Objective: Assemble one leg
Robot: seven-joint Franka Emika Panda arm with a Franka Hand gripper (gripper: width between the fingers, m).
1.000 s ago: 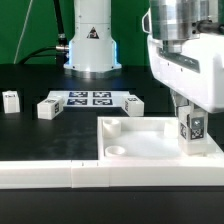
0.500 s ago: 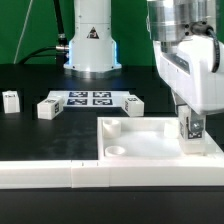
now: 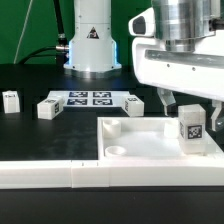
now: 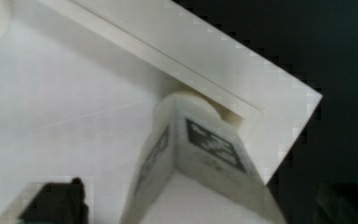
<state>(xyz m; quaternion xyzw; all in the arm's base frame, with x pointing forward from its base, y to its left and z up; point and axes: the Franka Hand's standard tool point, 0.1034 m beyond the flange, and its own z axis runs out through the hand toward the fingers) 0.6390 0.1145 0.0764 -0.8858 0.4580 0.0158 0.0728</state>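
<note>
Leg (image 3: 192,130): standing upright in the panel's corner at about 4 o'clock in the exterior view, tag face visible; base at the corner socket, seating depth not readable.
End effector (image 3: 187,103): spread wide, holding nothing; fingers (image 3: 166,101) sit above and either side of the leg, clear of it.
Change: 1 s and 0.5 s ago the fingers were clamped on the leg at this corner; now they have let go and the wrist has turned. Leg has not moved with them.
Wrist view: leg (image 4: 197,150) stands between dark fingertips (image 4: 59,200) with visible gaps both sides; panel corner edge just behind it.
Panel (image 3: 150,135): white square top, lying flat at 5 o'clock, butted against the long white bar (image 3: 60,172) along the front edge.
Spare legs: one at 9 o'clock (image 3: 11,100), one at 10 o'clock (image 3: 47,107), one near centre (image 3: 133,105), all loose on the bench (image 3: 40,135).
Marker board (image 3: 90,98): at 12 o'clock, untouched.
Meaning: looks like release after an insertion or a twist; either done or regrasping for another turn.
Risk: if leg is only partly seated, it could tip.
</note>
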